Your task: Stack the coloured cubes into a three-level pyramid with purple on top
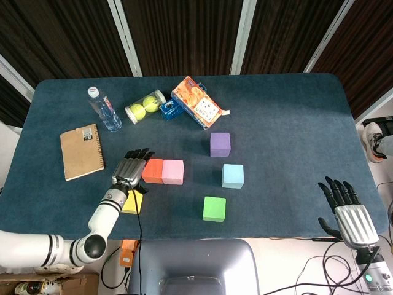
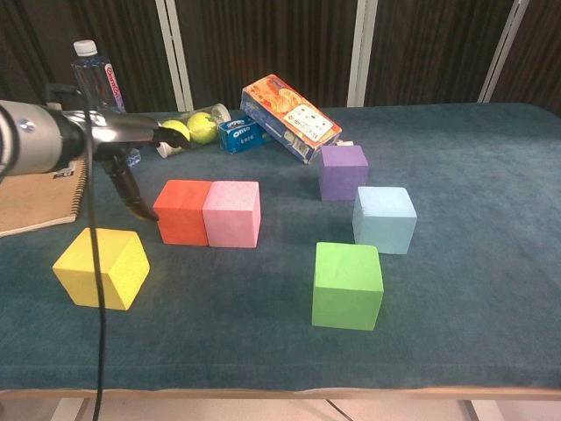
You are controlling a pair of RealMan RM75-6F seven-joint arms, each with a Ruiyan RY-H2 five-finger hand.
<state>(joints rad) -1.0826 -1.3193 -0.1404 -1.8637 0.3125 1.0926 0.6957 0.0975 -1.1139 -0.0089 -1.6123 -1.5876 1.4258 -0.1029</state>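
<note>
A red cube (image 1: 153, 171) and a pink cube (image 1: 173, 171) stand side by side, touching, left of the table's centre. The purple cube (image 1: 220, 144) sits further back, the light blue cube (image 1: 233, 176) in front of it, and the green cube (image 1: 214, 209) nearest the front edge. My left forearm partly covers the yellow cube (image 1: 132, 203). My left hand (image 1: 130, 167) hovers just left of the red cube (image 2: 184, 211), fingers spread, holding nothing. My right hand (image 1: 344, 206) hangs open off the table's front right corner. In the chest view the yellow cube (image 2: 101, 267) lies below the left hand (image 2: 131, 162).
Along the back left are a water bottle (image 1: 104, 109), a tube of tennis balls (image 1: 145, 106), a small blue biscuit pack (image 1: 171, 109) and an orange box (image 1: 196, 102). A brown notebook (image 1: 81, 151) lies at the left. The blue table cloth (image 1: 295, 135) is bare on the right.
</note>
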